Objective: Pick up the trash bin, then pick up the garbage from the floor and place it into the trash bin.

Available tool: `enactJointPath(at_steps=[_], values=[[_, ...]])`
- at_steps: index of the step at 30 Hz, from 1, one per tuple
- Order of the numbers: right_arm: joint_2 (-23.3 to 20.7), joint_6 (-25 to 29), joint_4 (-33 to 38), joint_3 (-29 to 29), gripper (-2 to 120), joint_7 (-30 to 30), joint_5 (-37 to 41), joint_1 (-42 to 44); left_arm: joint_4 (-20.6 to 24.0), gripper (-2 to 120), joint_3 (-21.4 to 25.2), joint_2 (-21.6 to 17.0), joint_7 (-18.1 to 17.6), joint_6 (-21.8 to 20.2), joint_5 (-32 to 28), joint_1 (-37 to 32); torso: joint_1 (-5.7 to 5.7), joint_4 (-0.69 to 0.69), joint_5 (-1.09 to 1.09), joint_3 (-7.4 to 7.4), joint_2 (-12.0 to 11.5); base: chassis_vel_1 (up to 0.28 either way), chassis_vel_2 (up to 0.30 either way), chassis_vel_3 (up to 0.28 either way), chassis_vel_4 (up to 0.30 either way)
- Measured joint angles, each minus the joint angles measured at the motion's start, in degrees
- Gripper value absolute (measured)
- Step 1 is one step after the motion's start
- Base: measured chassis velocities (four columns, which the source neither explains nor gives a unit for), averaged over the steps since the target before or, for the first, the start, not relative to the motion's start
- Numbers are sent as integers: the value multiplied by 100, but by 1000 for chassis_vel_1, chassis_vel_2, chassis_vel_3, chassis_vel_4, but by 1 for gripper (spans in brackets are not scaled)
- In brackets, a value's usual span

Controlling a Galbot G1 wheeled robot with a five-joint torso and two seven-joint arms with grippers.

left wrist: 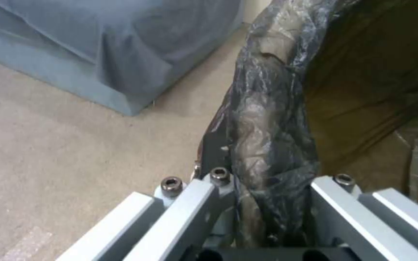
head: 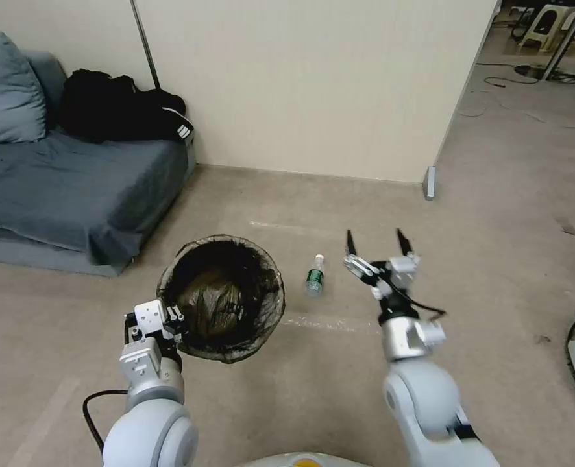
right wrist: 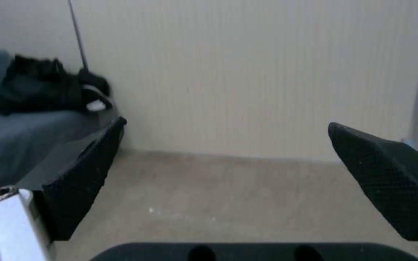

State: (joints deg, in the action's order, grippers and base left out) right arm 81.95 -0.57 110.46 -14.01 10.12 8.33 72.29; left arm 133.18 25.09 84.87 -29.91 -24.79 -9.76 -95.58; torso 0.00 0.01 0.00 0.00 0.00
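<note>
- The floor (head: 339,389) was bare beige carpet, with a grey-blue sofa (head: 60,188) at the far left carrying a cushion and a heap of black clothing (head: 122,107); a cream partition wall (head: 313,84) closed off the far side.
- The trash bin (head: 222,298), lined with a dark translucent bag, sat left of centre in the head view, seemingly lifted off the floor. The left gripper (head: 171,321) pinched its near-left rim, bag film bunched between the fingers in the left wrist view.
- So the first step, picking up the bin, looked done; collecting garbage seemed the step in hand.
- The right gripper (head: 373,248) hovered right of centre, above the carpet, its black pads (right wrist: 81,185) spread wide with nothing between them.
- A small plastic bottle (head: 314,275) with a green label lay on the floor between the bin and the right gripper, near both; it was the one piece of litter I could make out.
- The next move probably called for lowering the right arm and shifting it left to straddle the bottle. Nothing stood in the way, though the bin hung close by.
</note>
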Motion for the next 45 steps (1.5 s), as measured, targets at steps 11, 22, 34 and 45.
enactJointPath(at_steps=[11, 22, 34, 45], values=[[120, -1292, -1944, 1088, 100, 843, 1348, -1864, 192, 0, 133, -42, 1, -109, -143, -50, 0, -1, 0, 0, 0, 0, 0, 0, 0], [489, -1691, -4302, 1751, 100, 898, 1878, -3242, 300, 0, 425, -187, -27, -121, -304, -177, 0, -1, 0, 0, 0, 0, 0, 0, 0], [983, -1394, -6322, 1451, 100, 486, 951, -3842, 469, 0, 500, -115, -32, -88, -185, -505, 0, -1, -1, 0, 0, 0, 0, 0, 0], [1027, -1179, -6944, 1035, 100, 318, 803, -3859, 514, 0, 378, 2, -31, -4, 14, -624, 0, 0, 0, -1, 0, 0, 0, 0, 0]])
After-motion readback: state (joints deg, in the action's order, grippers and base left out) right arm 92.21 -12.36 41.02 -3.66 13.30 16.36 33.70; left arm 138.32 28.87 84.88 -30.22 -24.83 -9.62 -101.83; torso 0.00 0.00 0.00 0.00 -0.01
